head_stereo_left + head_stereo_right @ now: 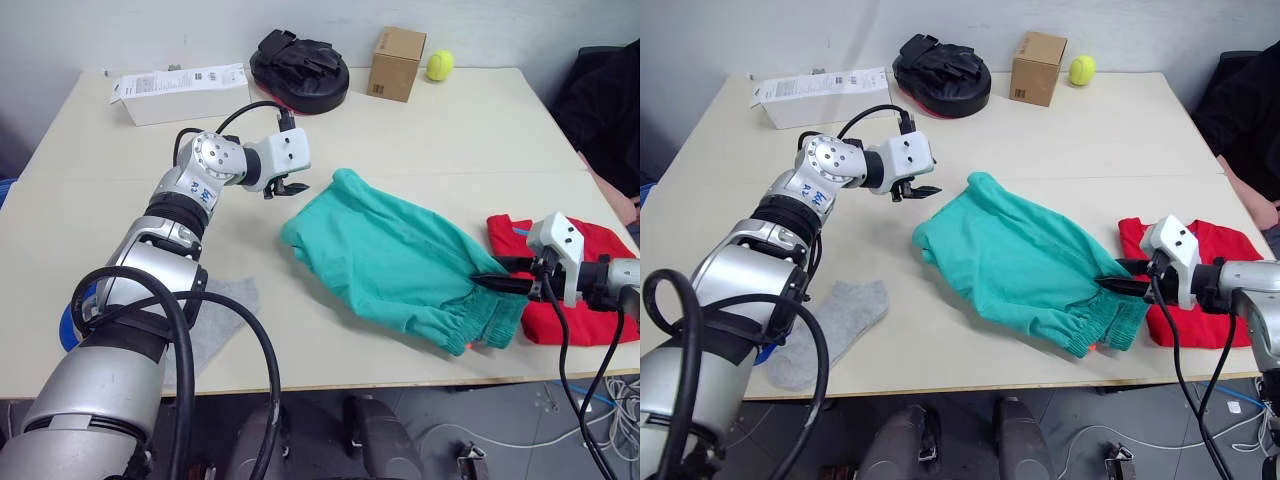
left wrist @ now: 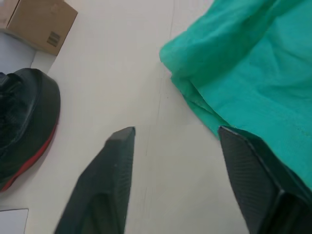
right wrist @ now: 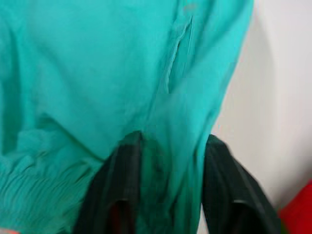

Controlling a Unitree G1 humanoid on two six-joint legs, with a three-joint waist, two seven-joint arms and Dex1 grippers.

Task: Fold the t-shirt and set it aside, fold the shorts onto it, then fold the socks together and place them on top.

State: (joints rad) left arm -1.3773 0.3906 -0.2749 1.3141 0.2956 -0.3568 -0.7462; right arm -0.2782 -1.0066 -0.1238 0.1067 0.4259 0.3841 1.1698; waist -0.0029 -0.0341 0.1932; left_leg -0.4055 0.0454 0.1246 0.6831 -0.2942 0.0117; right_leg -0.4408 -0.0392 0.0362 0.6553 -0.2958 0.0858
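Red t-shirt lies folded at the table's right edge; right gripper is open around the unfolded shorts; left gripper hovers open. Socks wait.

The shorts are thin teal-green cloth, matt and softly creased, with puckered gathering at the hem. The t-shirt is matt red cotton-like cloth. One sock is light grey knit with a heathered, slightly fuzzy face. The worktop is smooth, pale and faintly satin. The cardboard box is dull brown. The tennis ball looks felted. The left claw has matt black fingers, like plastic.
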